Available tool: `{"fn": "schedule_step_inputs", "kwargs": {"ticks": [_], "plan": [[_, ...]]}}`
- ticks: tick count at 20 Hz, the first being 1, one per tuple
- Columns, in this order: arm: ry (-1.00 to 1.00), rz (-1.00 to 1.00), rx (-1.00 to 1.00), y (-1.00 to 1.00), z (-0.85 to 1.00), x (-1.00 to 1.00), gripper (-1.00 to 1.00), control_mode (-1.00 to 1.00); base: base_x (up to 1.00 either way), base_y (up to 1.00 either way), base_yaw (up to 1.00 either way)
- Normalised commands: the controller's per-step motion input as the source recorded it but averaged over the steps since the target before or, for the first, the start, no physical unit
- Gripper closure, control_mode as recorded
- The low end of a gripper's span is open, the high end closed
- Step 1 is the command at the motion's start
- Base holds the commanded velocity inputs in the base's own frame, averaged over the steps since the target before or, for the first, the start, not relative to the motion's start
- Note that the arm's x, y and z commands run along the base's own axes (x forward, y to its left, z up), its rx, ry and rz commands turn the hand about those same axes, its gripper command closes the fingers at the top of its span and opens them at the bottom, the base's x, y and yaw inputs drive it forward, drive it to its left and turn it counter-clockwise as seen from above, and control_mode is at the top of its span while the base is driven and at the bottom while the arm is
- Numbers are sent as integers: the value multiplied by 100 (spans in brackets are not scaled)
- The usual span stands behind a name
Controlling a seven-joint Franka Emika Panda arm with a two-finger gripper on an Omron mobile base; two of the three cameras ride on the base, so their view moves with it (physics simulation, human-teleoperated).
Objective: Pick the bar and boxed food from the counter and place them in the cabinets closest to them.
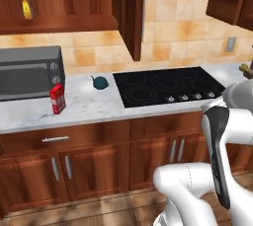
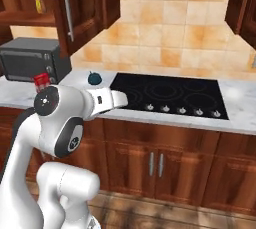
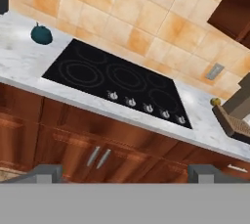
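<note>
On marble counter (image 1: 84, 104), boxed food (image 1: 58, 98) beside toaster oven (image 1: 29, 72), gripper (image 3: 125, 173) fingers spread, empty

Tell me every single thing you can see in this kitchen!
boxed food: one, bright red carton, upright on the counter in front of the toaster oven.
toaster oven: one, dark grey, at the counter's left end.
kettle: one, small, teal, on the counter left of the cooktop.
cooktop: one, black, with five knobs, set into the counter.
yellow bottle: one, on the open wall cabinet's shelf.
cabinets: reddish-brown, above the counter, door open.
counter: white marble, over brown base cupboards.
wall outlet: one, grey, on the tiled wall.
end effector: one, dark fingertips spread open, holding nothing, facing the cooktop.
</note>
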Motion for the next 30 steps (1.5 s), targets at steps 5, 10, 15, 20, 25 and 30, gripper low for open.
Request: {"fn": "schedule_step_inputs", "kwargs": {"ticks": [5,10,15,20,25,30], "plan": [[0,0,0,0,0,0,-100,100,-18,70,0],[0,0,0,0,0,0,-100,100,-15,73,0],[0,0,0,0,0,0,-100,100,-10,74,0],[0,0,0,0,0,0,-100,100,-8,71,0],[0,0,0,0,0,0,-100,100,-7,60,-1],[0,0,0,0,0,0,-100,100,-5,42,-4]]}}
